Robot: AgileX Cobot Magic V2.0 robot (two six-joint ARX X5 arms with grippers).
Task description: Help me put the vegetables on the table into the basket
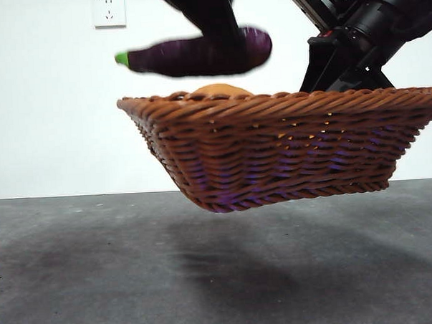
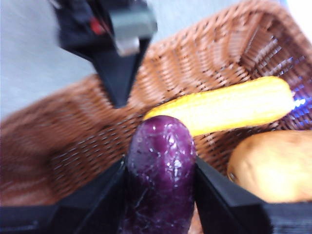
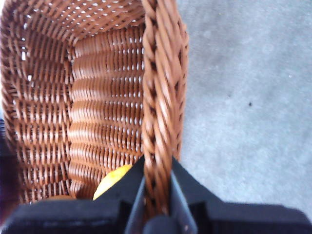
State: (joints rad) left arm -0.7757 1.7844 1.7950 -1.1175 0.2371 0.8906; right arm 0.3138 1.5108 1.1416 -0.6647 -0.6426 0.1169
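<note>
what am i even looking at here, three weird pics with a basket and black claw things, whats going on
This is a two-armed robot at a table, and each arm ends in a gripper with two black jaws. One picture comes from a low camera looking across the table; the other two come from cameras on the wrists. The left gripper holds a purple eggplant above the wicker basket. The right gripper pinches the basket's rim and holds the basket off the table. Inside lie a yellow corn cob and an orange-brown potato.
</note>
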